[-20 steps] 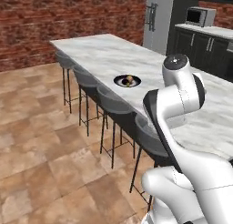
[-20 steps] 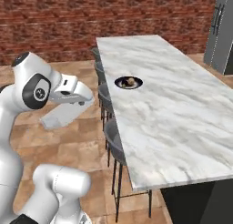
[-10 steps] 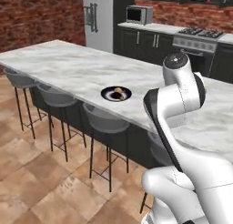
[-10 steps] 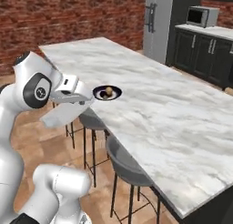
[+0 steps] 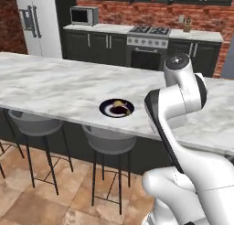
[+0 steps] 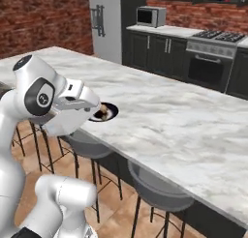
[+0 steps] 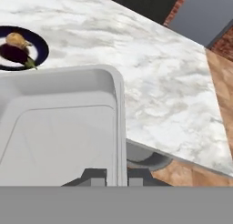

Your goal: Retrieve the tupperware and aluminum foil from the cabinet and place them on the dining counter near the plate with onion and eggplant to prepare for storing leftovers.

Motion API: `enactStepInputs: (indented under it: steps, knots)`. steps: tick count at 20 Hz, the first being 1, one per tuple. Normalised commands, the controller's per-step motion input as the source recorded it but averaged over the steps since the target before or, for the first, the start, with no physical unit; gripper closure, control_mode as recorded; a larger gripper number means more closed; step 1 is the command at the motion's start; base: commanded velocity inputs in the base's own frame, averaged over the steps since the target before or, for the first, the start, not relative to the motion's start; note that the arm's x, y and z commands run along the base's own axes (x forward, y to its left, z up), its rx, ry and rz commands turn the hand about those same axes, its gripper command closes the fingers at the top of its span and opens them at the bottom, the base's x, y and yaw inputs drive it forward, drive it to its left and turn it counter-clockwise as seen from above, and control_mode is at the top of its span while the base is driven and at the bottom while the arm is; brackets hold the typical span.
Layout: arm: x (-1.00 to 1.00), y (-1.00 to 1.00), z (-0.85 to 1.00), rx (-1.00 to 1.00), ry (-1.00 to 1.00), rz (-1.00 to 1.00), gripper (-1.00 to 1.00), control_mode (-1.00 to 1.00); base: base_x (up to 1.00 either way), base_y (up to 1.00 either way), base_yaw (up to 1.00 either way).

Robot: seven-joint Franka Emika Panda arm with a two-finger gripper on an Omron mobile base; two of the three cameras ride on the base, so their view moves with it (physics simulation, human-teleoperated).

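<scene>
The jaws (image 7: 116, 176) are pinched narrow on the rim of the tupperware (image 7: 59, 136), and in the hand view that shallow pale container spreads out ahead of the fingertips, its right wall running straight away from them, open side up. So the container is in the air, carried at the arm's end, with part of it over the near edge of the bench (image 7: 150, 73) and part of it over the bar stool (image 7: 145, 158) below. Now the relation that matters: the plate (image 7: 40, 48) sits on the marble just beyond the container's far left corner in the hand view, with the onion (image 7: 16, 38) and the eggplant (image 7: 14, 53) on it, the eggplant lying nearer the container. From the right base view the hand (image 6: 80, 97) hangs at the bench edge, with the plate (image 6: 110, 111) just past it; in the left base view the plate (image 5: 117, 108) lies just to the left of the arm's elbow. My read is that the set-down wants a short carry forward over the marble, keeping the container's long side clear of the plate's rim, so it lands beside the plate and not on it. The bare marble to the right of the plate looks like the easy landing spot. 1 item in hand here, and the foil has yet to be set by this plate.
</scene>
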Motion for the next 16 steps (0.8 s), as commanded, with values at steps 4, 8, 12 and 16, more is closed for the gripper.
enactStepInputs:
  steps: [4,8,12,16]
  knots:
    - [0.0,0.0,0.0,0.0,0.0,0.0,1.0,1.0,0.7,1.0,-0.54]
    - [0.0,0.0,0.0,0.0,0.0,0.0,1.0,1.0,0.73,1.0,-0.52]
    - [0.0,0.0,0.0,0.0,0.0,0.0,1.0,1.0,0.71,0.94,-0.47]
    - [0.0,0.0,0.0,0.0,0.0,0.0,1.0,1.0,0.82,0.73,-0.39]
